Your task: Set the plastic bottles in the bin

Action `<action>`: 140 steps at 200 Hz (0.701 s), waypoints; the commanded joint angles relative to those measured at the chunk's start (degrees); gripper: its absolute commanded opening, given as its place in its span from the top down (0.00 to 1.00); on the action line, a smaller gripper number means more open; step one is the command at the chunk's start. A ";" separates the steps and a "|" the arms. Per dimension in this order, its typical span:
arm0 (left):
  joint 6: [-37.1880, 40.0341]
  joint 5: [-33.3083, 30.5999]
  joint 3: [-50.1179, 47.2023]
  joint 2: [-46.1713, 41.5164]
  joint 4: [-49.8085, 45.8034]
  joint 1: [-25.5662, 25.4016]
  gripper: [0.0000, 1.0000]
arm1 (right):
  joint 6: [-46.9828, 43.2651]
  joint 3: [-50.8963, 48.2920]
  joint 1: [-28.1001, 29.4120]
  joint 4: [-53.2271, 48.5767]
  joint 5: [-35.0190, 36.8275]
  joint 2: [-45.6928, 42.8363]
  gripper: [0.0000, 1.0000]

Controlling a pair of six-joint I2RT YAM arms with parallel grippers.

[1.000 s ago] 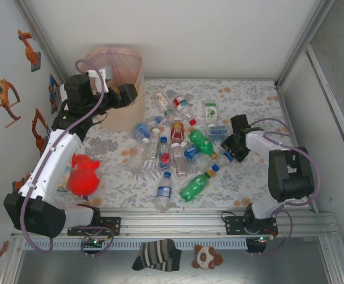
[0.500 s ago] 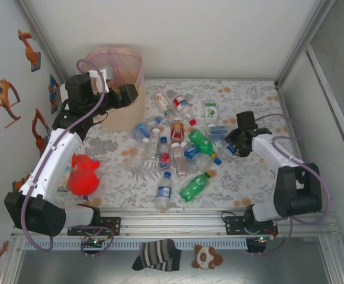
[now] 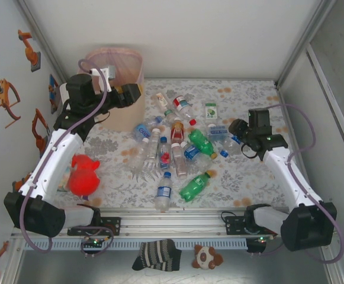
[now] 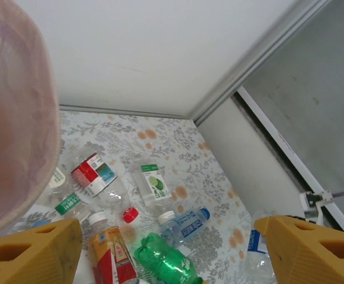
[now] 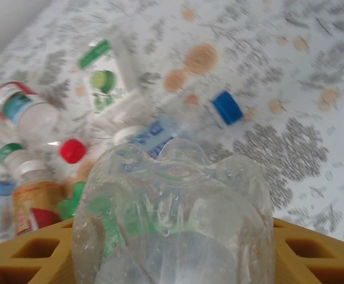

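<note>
Clamping a clear bottle (image 5: 172, 207), likely bound for the bin (image 3: 122, 55), your right gripper (image 3: 240, 133) grips it; left gripper (image 3: 130, 93) hangs open, empty.

1. Top ext: high at near edge, looks down on whole table (image 3: 248, 177).
2. L wrist: up beside bin (image 4: 18, 130) rim, faces across bottle pile (image 4: 163, 260).
3. R wrist: v. close over same pile; lime-label bottle (image 5: 103, 77) shared w/ L wrist.

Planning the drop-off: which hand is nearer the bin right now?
Left. The left hand is beside the bin, at its rim; the right hand is across the bottle pile, on the table's right side, gripping a clear bottle.
</note>
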 commanded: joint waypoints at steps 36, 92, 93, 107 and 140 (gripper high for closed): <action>2.39 0.37 0.34 0.60 3.76 -2.98 0.21 | -10.48 3.70 -0.26 9.04 -13.64 -3.46 0.54; 2.98 -0.46 0.80 1.21 4.02 -8.43 0.21 | -12.44 6.25 0.41 16.57 -24.33 -3.70 0.56; 3.00 -0.49 0.83 1.18 4.01 -8.51 0.21 | -12.49 6.28 0.39 16.69 -24.46 -3.66 0.56; 3.34 -0.77 0.80 0.80 4.28 -9.82 0.21 | -12.72 7.41 0.78 17.90 -26.26 -3.09 0.56; 4.37 -0.28 1.03 -0.02 5.71 -11.31 0.21 | -14.02 10.12 2.22 19.73 -29.35 -2.26 0.56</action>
